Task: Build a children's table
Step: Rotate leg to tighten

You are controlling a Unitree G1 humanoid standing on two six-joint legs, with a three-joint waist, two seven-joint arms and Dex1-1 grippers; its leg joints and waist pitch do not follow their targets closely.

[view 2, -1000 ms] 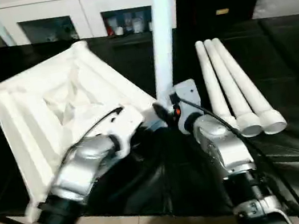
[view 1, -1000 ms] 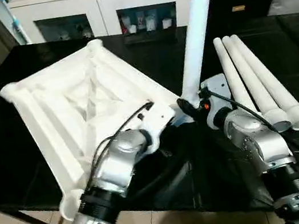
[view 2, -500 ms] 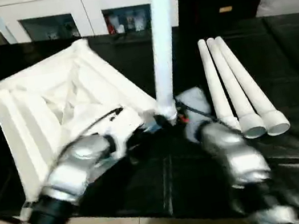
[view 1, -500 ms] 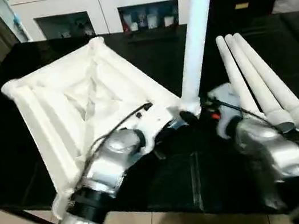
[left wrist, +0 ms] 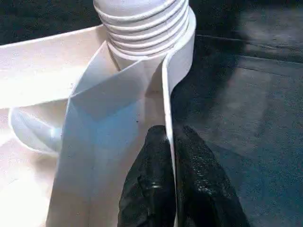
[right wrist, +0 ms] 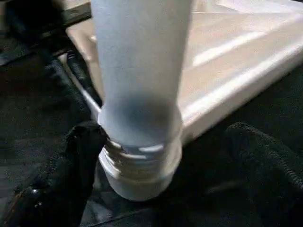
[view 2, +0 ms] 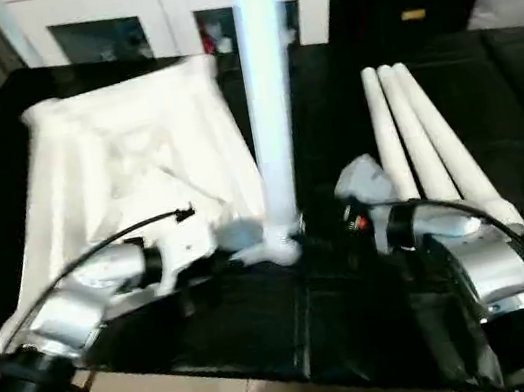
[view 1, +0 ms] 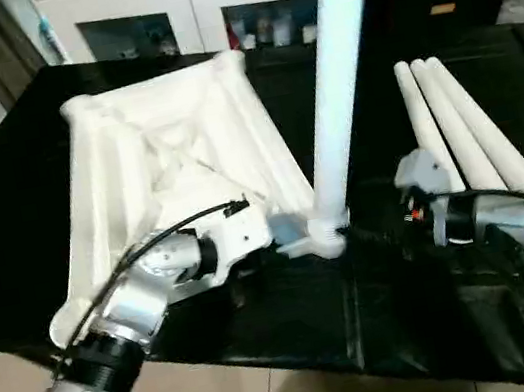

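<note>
The children's table top (view 1: 170, 161) is lying upside down on the black tabletop (view 1: 4, 231), with its ribbed underside facing up. One white leg (view 1: 332, 102) is standing upright in the corner socket (view 1: 325, 236) nearest the robot, and its threaded end is sitting in that socket. Three spare legs (view 1: 460, 136) are lying side by side on the tabletop, on the right of the standing leg and apart from it.

The left end effector (left wrist: 173, 189) is gripping the thin edge wall of the table top just beside the socket. Its two black fingers (left wrist: 149, 189) are pressing close together, with the white wall pinched between them.

The right end effector (right wrist: 165, 156) is sitting at the base of the standing leg with its fingers spread wide. One finger (right wrist: 71, 165) is lying just beside the threaded end, and whether it is touching cannot be told. The other finger (right wrist: 265, 161) is standing well apart from the leg, so the leg is not clamped.

A white cabinet (view 1: 199, 9) is standing beyond the far edge of the tabletop, behind the table top.
</note>
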